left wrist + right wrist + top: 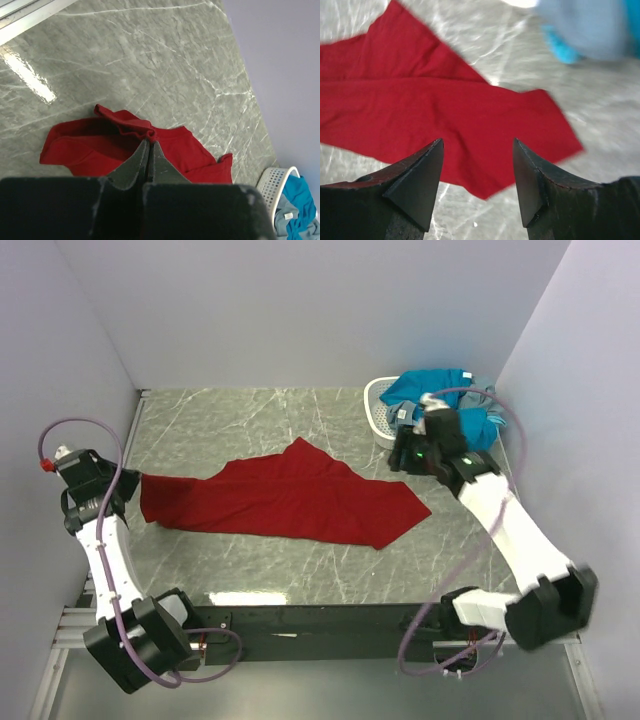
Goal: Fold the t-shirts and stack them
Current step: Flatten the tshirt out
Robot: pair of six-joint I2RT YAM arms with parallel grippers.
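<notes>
A dark red t-shirt [290,500] lies spread out, crumpled, across the middle of the marble table. My left gripper [133,482] is shut on a bunched fold at the shirt's left edge [150,134], holding it well above the table. My right gripper [398,458] hovers open over the shirt's right end [420,100], with nothing between its fingers [427,170]. The teal-blue t-shirt [440,390] and a grey one [285,212] are heaped in the basket at the back right.
The white perforated basket [380,410] stands at the far right against the back wall, just behind my right gripper. Lavender walls close off the back and both sides. A dark rail [300,620] runs along the near edge.
</notes>
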